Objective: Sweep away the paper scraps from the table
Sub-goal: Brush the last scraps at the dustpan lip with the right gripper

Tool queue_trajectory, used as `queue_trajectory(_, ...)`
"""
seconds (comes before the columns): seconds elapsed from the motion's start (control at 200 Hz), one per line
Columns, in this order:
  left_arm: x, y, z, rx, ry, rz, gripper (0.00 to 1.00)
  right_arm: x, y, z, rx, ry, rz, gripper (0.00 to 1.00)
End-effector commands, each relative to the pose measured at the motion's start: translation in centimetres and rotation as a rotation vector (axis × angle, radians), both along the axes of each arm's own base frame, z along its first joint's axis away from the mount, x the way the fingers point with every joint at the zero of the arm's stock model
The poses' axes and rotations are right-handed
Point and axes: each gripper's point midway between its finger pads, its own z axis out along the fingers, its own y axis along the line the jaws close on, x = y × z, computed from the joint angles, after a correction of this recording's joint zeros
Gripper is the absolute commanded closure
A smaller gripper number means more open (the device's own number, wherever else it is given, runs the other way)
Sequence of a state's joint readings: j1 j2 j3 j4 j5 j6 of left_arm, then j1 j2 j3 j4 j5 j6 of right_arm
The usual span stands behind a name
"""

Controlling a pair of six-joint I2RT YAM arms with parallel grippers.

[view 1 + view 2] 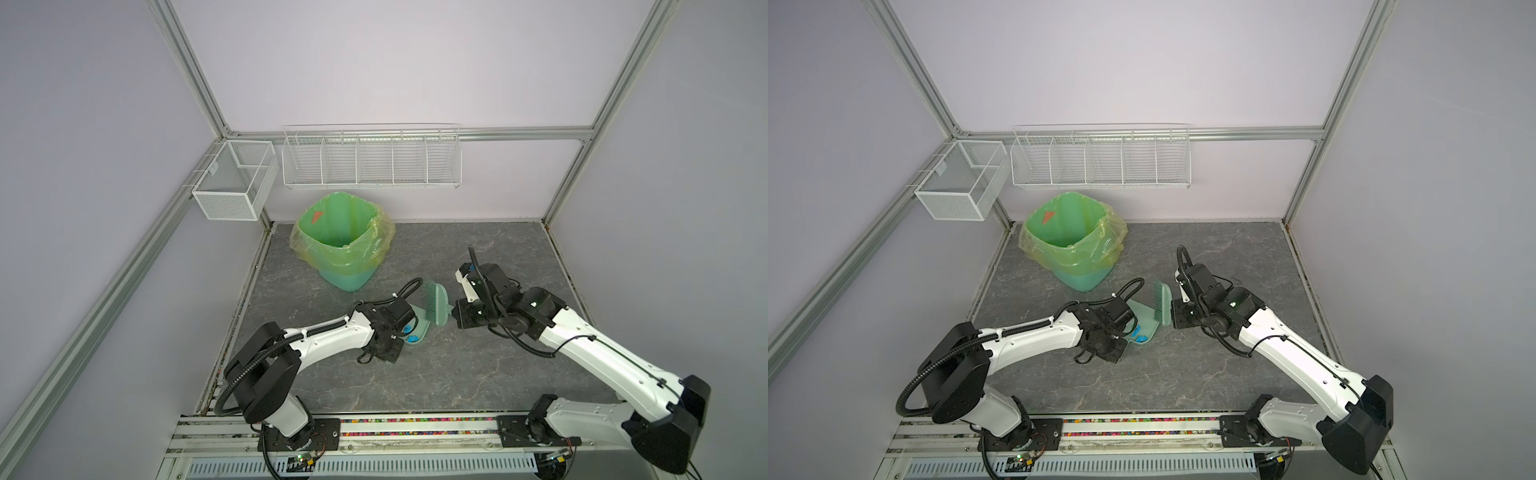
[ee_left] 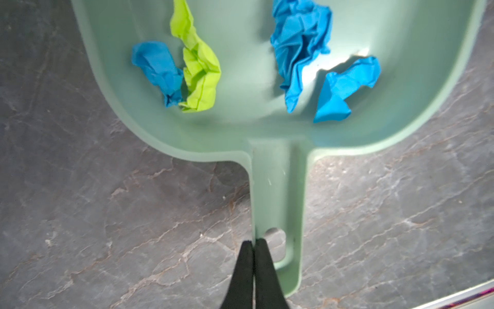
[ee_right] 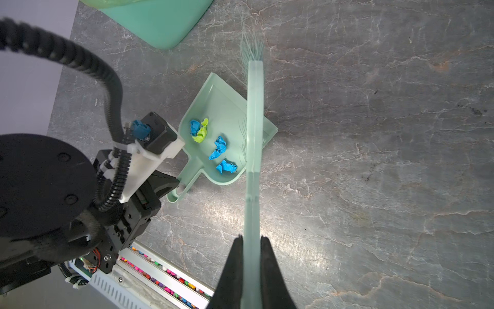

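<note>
Likely featherlight, easily scattered paper scraps (image 3: 220, 149) loose in dustpan (image 3: 222, 104); best carried level; left gripper (image 2: 254, 242) pinching dustpan handle; right gripper (image 3: 251, 238) pinching brush (image 3: 255, 120) handle

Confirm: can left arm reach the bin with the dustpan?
Probably yes: left gripper holds the dustpan by its handle, bin stands near, only table between. The brush across the pan's mouth may need lifting first.

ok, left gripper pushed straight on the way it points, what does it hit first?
The dustpan it is shut on: the left gripper points along the handle at the pan's back wall, paper scraps just beyond. Past the pan, probably the brush; depth unclear.
</note>
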State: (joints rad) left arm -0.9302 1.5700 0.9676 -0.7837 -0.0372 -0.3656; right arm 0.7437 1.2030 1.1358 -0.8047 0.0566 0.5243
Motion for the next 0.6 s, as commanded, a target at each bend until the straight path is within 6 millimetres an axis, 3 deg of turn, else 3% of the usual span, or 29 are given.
queue_trajectory(0.0, 0.1, 0.5, 0.8, -0.007, -0.017, 0.039, 0.96, 0.0, -0.5, 0.1, 0.009, -0.008, -0.025, 0.93)
queue_trajectory(0.595, -1.2, 1.2, 0.7, 0.01, -0.013, 0.049, 0.82, -0.2, -0.1, -0.4, 0.033, 0.012, -0.03, 0.93)
